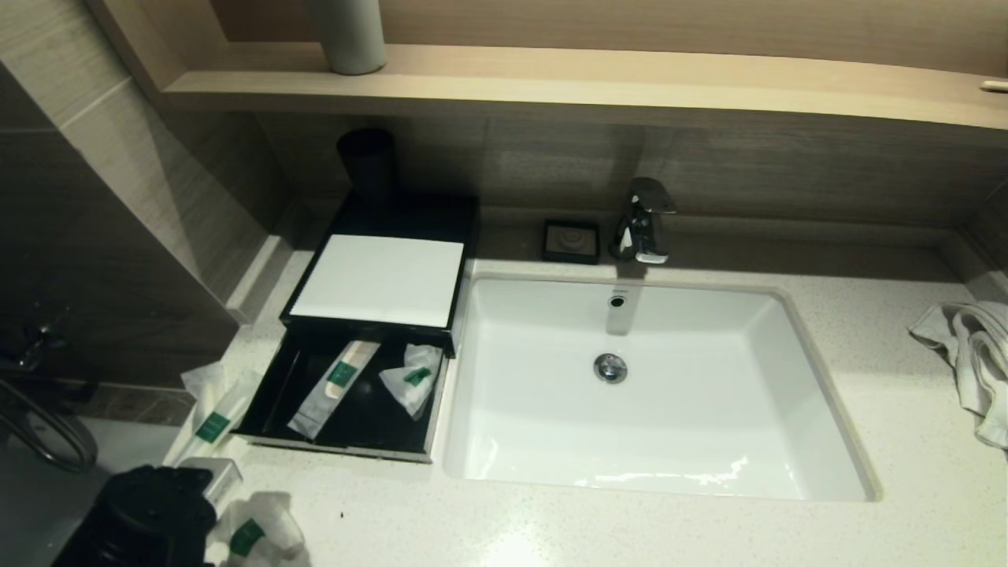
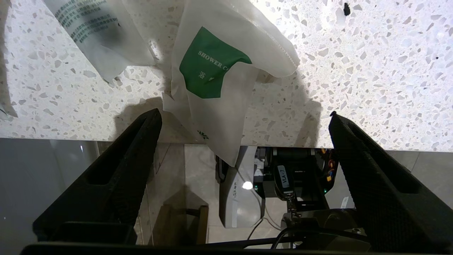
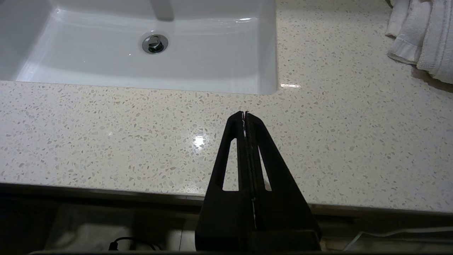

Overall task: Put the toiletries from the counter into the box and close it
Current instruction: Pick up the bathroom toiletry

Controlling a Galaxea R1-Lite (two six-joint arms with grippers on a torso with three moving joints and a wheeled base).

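The black box [image 1: 383,279] with its white top panel stands left of the sink, and its front drawer [image 1: 339,446] is pulled out. Inside the drawer lie a long sachet [image 1: 334,387] and a short pouch [image 1: 413,379]. On the counter [image 1: 630,535], long sachets [image 1: 216,419] lie left of the drawer. A green-labelled pouch [image 1: 253,535] lies at the front edge, one corner hanging over. My left gripper [image 2: 245,116] is open just short of this pouch [image 2: 212,71], its fingers either side and not touching it. My right gripper [image 3: 245,113] is shut and empty.
The white sink basin [image 1: 654,394] takes up the counter's middle, with a tap [image 1: 642,220] and a small black square dish [image 1: 571,240] behind it. A white towel [image 1: 972,354] lies at the far right. Another printed sachet [image 2: 99,32] lies beside the pouch.
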